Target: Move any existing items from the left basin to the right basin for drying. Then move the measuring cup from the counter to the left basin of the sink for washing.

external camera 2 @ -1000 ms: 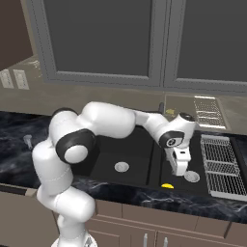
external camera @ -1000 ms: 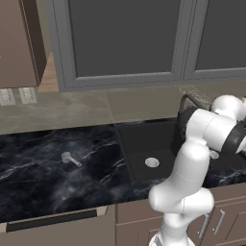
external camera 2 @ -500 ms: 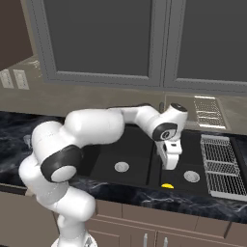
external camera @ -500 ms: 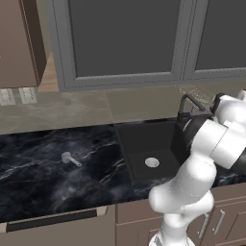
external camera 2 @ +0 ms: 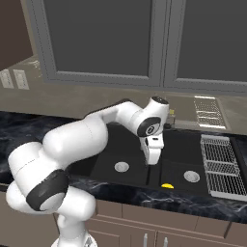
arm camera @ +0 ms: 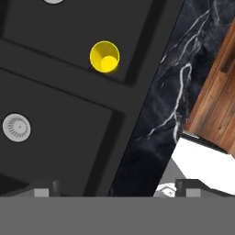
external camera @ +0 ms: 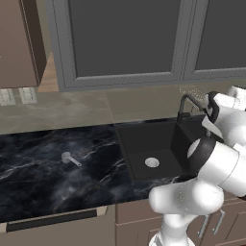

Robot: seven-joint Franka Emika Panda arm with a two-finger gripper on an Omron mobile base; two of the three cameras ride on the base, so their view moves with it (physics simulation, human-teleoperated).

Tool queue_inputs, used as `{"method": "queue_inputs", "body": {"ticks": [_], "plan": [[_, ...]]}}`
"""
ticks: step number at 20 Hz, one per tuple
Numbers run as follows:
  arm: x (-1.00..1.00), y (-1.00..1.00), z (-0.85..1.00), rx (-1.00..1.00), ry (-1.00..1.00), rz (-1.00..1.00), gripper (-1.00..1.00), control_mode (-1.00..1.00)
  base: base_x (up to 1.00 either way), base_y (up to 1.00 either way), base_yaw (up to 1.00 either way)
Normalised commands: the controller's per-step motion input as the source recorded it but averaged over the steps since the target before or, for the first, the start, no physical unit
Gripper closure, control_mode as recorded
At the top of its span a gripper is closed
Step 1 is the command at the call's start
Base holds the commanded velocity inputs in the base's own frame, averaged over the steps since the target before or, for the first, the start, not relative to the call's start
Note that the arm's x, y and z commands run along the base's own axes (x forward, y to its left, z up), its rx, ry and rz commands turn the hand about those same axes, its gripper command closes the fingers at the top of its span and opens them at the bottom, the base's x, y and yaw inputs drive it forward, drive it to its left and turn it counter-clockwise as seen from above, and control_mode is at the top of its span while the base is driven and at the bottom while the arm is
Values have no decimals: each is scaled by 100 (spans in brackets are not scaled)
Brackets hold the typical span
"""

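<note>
1. Left base view: taken from behind and left of the arm, angled forward and down over counter [external camera: 43,178] and sink [external camera: 158,149].
2. Right base view: taken from behind and right; the same sink [external camera 2: 144,166] is shared.
3. Hand view: close, looking down into the basins, rolled sideways.

Small bright yellow open cup [external camera 2: 167,185] lies in black right basin [external camera 2: 195,166], front-left corner. Tiny pale grey semi-clear measuring cup [external camera: 67,157] upright on black marble counter [external camera: 43,178], left of sink.

Grey wall cabinets [external camera 2: 159,43] hang above a beige backsplash [external camera: 72,108]. A wire dish rack [external camera 2: 222,166] sits on the right. Wall outlets [external camera: 17,96] sit far left.
</note>
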Motion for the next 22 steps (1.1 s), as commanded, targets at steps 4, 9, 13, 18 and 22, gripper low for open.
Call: {"method": "queue_inputs", "body": {"ticks": [4,9,13,18,22], "plan": [[-3,63,25,0,0,5,-100,-100,0,0,0],[-5,63,22,0,0,6,-100,-100,0,0,0],[-4,64,20,0,0,7,-100,-100,0,0,0],[-1,67,8,-2,0,10,-100,-100,0,0,0],[0,65,3,-1,0,14,-100,-100,0,0,0]]}}
